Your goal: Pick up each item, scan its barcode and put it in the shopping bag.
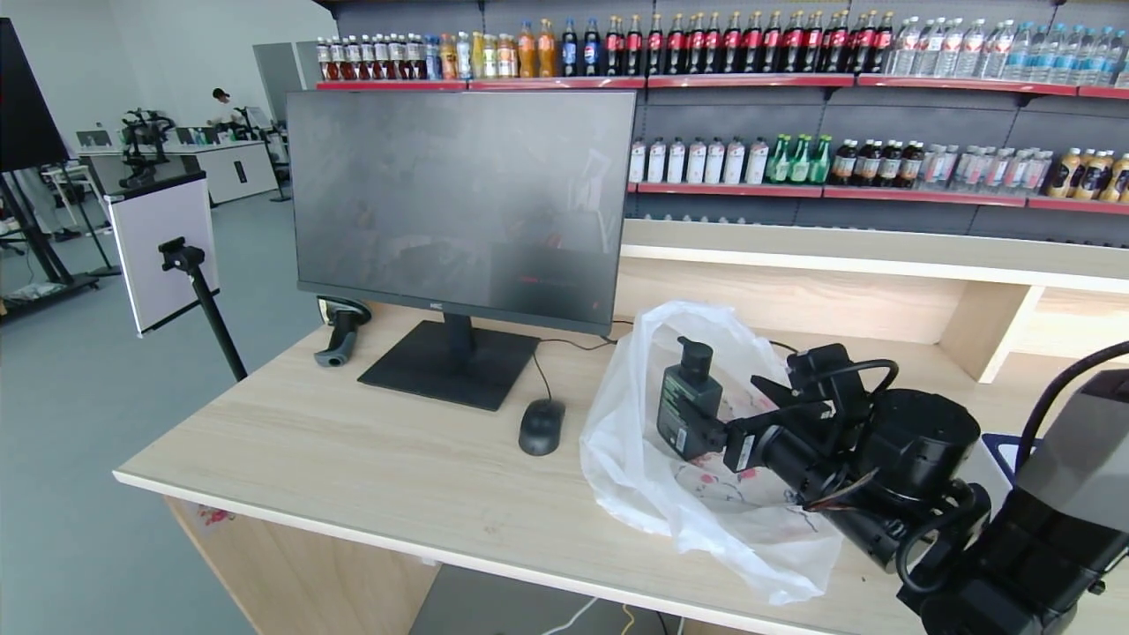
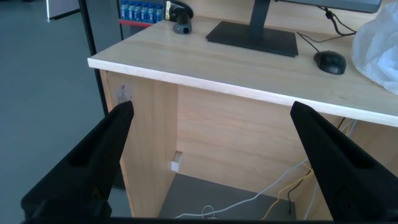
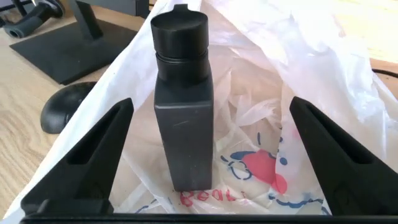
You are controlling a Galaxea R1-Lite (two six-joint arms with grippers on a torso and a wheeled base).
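Note:
A dark pump bottle point(image 1: 686, 401) stands upright inside the mouth of the white plastic shopping bag point(image 1: 706, 520) on the wooden counter point(image 1: 370, 467). My right gripper point(image 1: 703, 432) is open around it. In the right wrist view the bottle point(image 3: 183, 118) sits between the spread fingers point(image 3: 99, 155) with a gap on each side, and the bag point(image 3: 298, 62) lies behind it. My left gripper point(image 2: 211, 109) is open and holds nothing. It hangs low in front of the counter's front left corner point(image 2: 99, 62).
A monitor point(image 1: 459, 203) on its stand fills the back of the counter, with a black mouse point(image 1: 541, 426) beside the bag. A handheld barcode scanner point(image 1: 340, 333) rests at the monitor's left. Shelves of drink bottles point(image 1: 794, 53) line the wall behind.

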